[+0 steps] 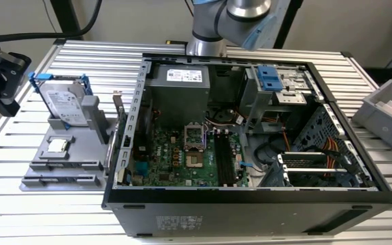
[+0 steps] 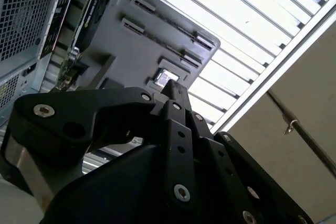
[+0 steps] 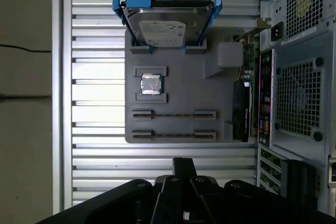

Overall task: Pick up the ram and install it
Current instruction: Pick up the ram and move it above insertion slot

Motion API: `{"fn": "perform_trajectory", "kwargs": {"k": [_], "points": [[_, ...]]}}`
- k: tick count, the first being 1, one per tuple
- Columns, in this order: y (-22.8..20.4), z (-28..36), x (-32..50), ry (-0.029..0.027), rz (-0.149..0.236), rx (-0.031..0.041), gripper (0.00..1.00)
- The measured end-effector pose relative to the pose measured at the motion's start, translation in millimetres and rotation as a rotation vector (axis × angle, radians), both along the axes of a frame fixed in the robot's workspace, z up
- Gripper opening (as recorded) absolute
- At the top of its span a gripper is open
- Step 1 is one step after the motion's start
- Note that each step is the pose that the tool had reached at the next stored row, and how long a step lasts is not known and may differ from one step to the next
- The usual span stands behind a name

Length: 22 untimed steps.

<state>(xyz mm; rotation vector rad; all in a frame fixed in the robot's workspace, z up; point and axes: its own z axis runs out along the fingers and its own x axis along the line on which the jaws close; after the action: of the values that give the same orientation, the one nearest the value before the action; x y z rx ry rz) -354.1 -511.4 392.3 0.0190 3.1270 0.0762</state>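
Gripper [image 3: 184, 163] hangs over the slatted table [image 3: 94, 24] beside one gray holder plate [image 3: 178, 95], closed up tip to tip with nothing seen in its grasp. One hard drive [image 3: 167, 24] in a blue frame, one square silver chip [image 3: 151, 84] and two long cradles [image 3: 173, 114] sit on that plate. Whether the ram lies in a cradle or in the black slots [image 1: 224, 159] of the one open computer case [image 1: 250, 206], I cannot tell.
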Motion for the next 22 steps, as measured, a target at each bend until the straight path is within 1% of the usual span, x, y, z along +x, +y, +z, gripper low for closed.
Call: {"fn": "perform_trajectory", "kwargs": {"k": [22], "points": [[0.0,0.1,-0.2,0.0001,0.0,-0.0001,0.0]]}}
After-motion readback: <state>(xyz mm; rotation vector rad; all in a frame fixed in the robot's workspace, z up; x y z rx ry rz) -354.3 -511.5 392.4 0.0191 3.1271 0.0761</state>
